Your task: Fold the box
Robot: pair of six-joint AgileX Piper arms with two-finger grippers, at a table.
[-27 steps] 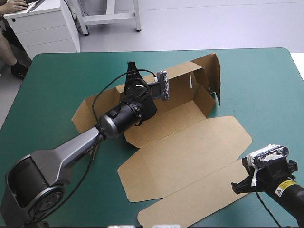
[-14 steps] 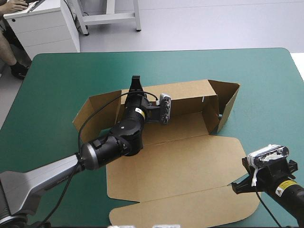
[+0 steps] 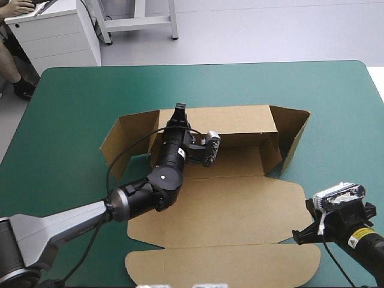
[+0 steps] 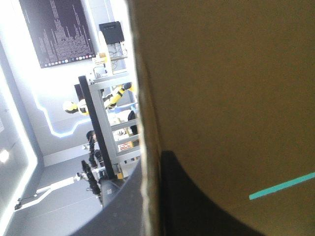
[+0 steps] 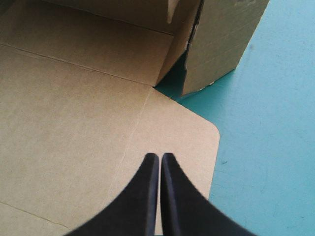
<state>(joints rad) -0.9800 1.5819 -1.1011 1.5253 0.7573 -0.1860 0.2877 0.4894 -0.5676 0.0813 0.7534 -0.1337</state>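
Brown board, the box (image 3: 240, 198) lies in the middle of the teal-green cover (image 3: 72, 108), half formed. Its rear wall (image 3: 240, 117) stands up along the far side, and the lid (image 3: 228, 252) lies flat toward the near edge. The right end flap (image 3: 294, 135) and the left end flap (image 3: 129, 138) angle outward, neither tucked in.

The left gripper (image 3: 179, 114) is clenched on the rear wall's top edge, left of its middle. In the left wrist view the board's cut edge runs up between the fingers, one black finger (image 4: 197, 206) lying against the sheet. The right gripper (image 5: 160, 160) is closed on nothing, its tips meeting in a point over the lid's far right corner; whether it touches the board I cannot tell.

The risk, as I judge it, is that nothing weighs the sheet down. A pull on the wall could drag the whole box across the cover, and the loose flaps may swing away rather than fold in. Letting go early would likely drop the wall flat.
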